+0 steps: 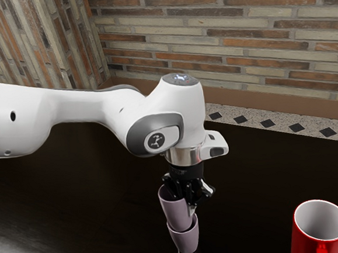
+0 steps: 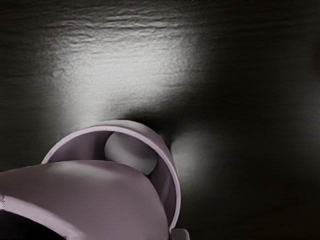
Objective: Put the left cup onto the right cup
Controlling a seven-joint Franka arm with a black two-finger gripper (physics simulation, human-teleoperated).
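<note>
My gripper [image 1: 187, 196] points down over the dark table [image 1: 77, 227], shut on the rim of a lilac cup [image 1: 172, 209] that hangs tilted. Its base meets the mouth of a second lilac cup [image 1: 186, 235] standing on the table directly below; I cannot tell whether the two touch. In the wrist view the held cup [image 2: 85, 200] is the large blurred lilac shape just under my hand. Beyond it the lower cup [image 2: 162, 150] shows its open rim and pale inside.
A red mug [image 1: 319, 229] with a white inside stands at the exterior view's lower right, well apart from the lilac cups. A brick wall [image 1: 238, 33] and a speckled tiled strip [image 1: 274, 121] run behind the table.
</note>
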